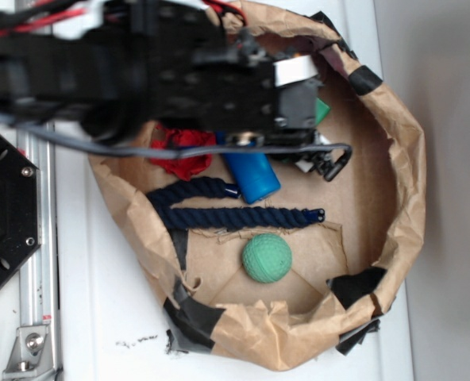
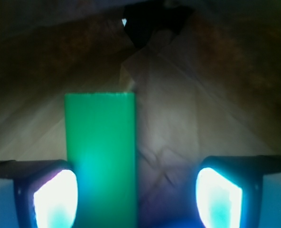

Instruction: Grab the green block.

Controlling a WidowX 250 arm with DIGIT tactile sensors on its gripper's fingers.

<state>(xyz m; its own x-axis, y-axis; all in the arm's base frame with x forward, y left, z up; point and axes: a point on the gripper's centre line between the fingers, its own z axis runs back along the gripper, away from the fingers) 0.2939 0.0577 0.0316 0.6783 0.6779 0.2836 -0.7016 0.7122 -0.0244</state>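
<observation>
Green block (a flat slab) runs lengthwise away between the spread fingers of the hand, nearer the left one.

arm: chunky black body, screw holes all over
cables: red up top, grey one looping underneath
fingers: black, glowing pale pads

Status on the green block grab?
Hand open, low inside the paper bin. Green block between the fingers, hard by the left one, not gripped. Nothing in the way.
</observation>
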